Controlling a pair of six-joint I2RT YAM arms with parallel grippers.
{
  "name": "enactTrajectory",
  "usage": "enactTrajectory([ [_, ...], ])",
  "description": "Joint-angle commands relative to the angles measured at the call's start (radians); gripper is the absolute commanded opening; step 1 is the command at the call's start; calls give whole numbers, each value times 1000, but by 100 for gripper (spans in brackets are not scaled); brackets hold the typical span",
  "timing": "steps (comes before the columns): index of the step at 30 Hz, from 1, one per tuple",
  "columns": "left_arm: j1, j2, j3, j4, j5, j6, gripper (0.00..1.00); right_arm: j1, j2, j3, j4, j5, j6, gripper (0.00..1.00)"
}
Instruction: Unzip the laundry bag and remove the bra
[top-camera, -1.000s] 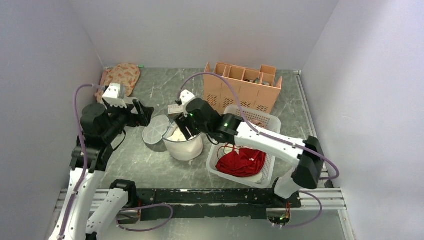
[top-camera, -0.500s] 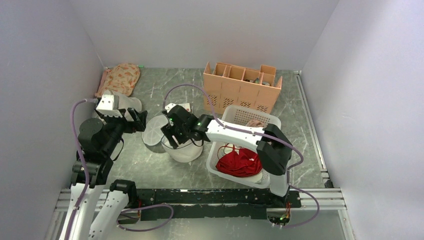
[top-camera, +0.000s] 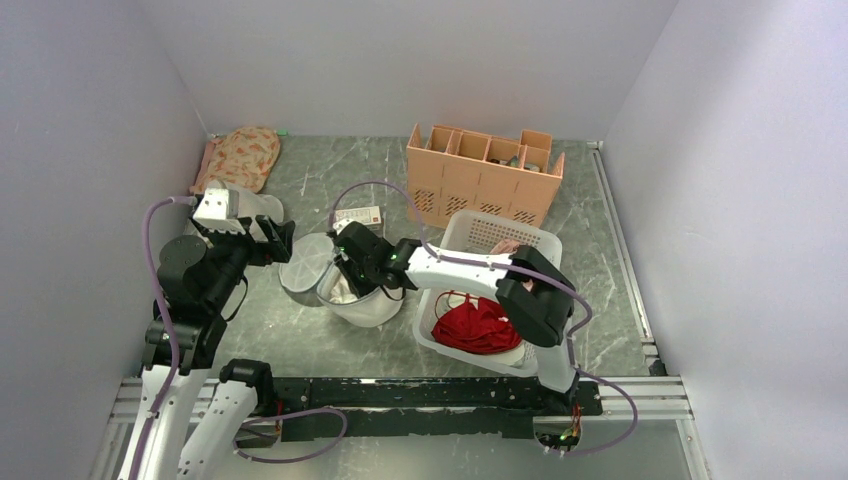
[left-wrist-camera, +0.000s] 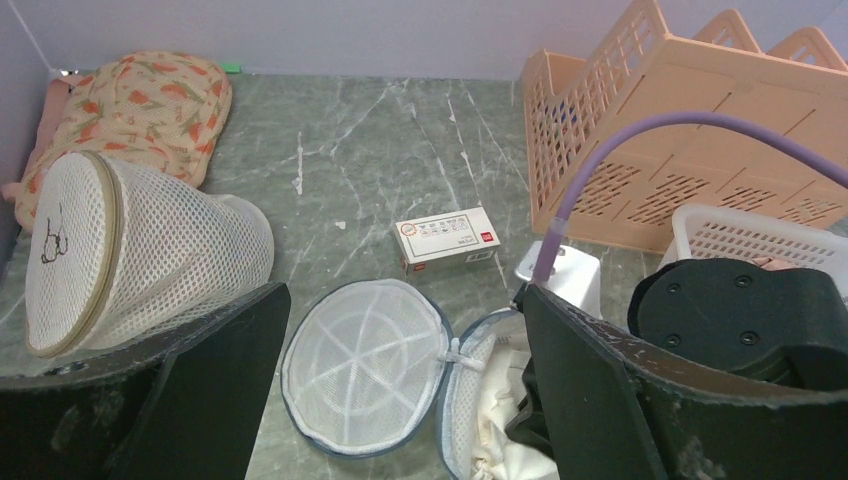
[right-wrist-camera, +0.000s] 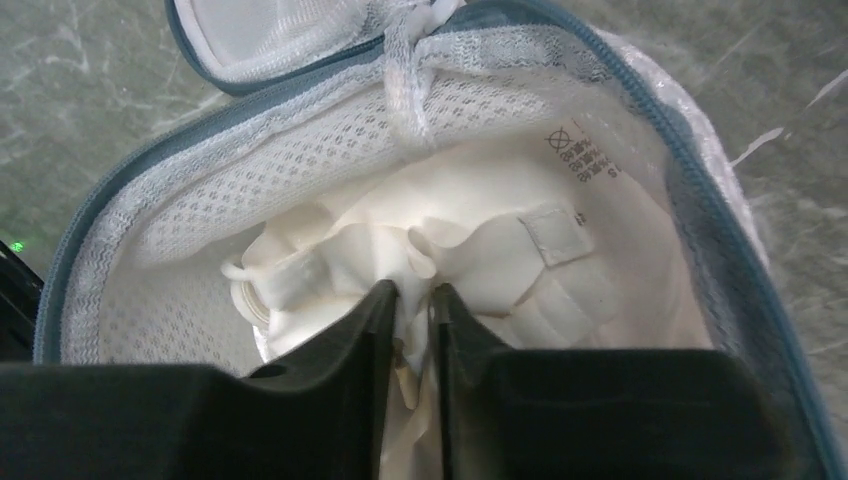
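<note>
The laundry bag (top-camera: 372, 305) sits left of the middle of the surface, just beside the white basket (top-camera: 530, 232). Its zip is already undone and its round flap (top-camera: 303, 262) is folded out flat toward the left edge. The bra (right-wrist-camera: 480, 250) lies bunched inside the bag, not yet out.

We judge the bra to be light and soft, with padded cups that spring back and thin straps that could catch on the zip or the mesh. The bag itself is limp and light, so it will likely rise with the bra unless its rim is held down. A thick fold near the middle or the band seems the best place to take hold; a strap alone would stretch and slip.

The right end effector (right-wrist-camera: 412, 300) reaches into the bag's mouth, its fingers drawn almost together on a fold of the white fabric. The left end effector (top-camera: 278, 240) hangs spread wide near the left edge, just beside the flap, with nothing in it.

By our count there is one bra. There are two mesh bags, the open one and a zipped one (left-wrist-camera: 150, 250) lying on its side by the left edge. We also count one white basket holding one red garment (top-camera: 480, 325), one orange rack (top-camera: 485, 175) at the far edge, one small box (left-wrist-camera: 447, 238) and one flowered cloth (top-camera: 240, 155) in the far left corner.
</note>
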Motion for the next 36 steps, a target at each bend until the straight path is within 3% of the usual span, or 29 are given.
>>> enactTrajectory([
  [1,8,0,-7,41,-8,13,98,-3,-92,-28,38,21,-14,8],
  [3,8,3,-9,41,-7,14,98,-4,-132,-32,51,21,-21,0],
  [9,8,22,-5,39,3,10,98,-4,-240,-28,82,-5,-7,0],
  [20,8,14,-6,42,15,12,98,-26,-375,-115,351,-25,60,0],
  [36,8,-19,-8,40,14,12,98,-49,-566,-54,505,38,58,0],
])
